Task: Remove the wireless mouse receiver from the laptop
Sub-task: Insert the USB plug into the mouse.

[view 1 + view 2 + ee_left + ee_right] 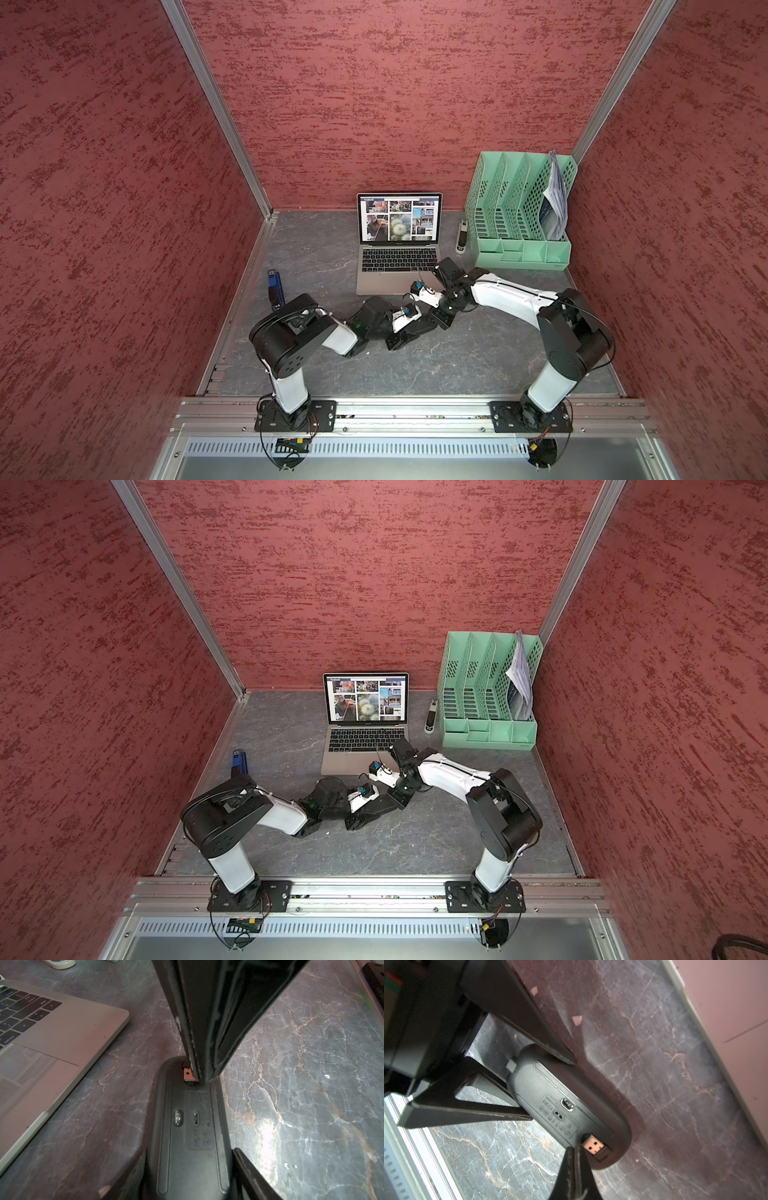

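Grey marbled tabletop (654,1064): removal looks done, stowing underway.
Right jaws, pressed together, touch the tiny black-capped metal-plug receiver (595,1146) in the slot of the overturned flat black oval mouse (533,1078), clamped by the left jaws; the slim silver-grey laptop (72,1028) sits apart. Next, probably a gentle push home; seating depth is hidden.

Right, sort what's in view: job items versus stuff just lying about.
Job: wireless mouse receiver, laptop, upturned mouse holding the receiver.
Lying about: blue-and-black gadget, green file organiser with papers, stapler-like item beside it.
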Robot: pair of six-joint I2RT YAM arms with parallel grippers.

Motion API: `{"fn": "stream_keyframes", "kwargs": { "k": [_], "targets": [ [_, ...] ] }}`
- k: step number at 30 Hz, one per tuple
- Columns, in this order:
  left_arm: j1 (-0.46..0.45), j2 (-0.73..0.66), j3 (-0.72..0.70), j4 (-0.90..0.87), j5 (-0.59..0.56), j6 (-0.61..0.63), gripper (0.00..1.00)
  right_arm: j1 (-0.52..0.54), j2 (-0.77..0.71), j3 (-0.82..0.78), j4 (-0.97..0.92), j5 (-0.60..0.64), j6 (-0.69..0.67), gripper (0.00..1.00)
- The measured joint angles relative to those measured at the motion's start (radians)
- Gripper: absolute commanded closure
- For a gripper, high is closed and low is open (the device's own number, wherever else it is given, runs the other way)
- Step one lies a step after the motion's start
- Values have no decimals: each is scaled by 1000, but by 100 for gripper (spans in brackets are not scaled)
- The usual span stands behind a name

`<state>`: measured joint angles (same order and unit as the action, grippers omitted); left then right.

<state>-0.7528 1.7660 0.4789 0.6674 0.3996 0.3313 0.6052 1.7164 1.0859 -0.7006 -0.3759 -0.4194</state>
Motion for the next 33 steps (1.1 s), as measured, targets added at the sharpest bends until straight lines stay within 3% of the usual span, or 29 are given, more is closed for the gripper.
{"fn": "stream_keyframes", "kwargs": {
  "k": [33],
  "targets": [
    [2, 0, 2, -2, 5, -2, 42, 0, 79, 71, -22, 28, 9, 100]
  ]
}}
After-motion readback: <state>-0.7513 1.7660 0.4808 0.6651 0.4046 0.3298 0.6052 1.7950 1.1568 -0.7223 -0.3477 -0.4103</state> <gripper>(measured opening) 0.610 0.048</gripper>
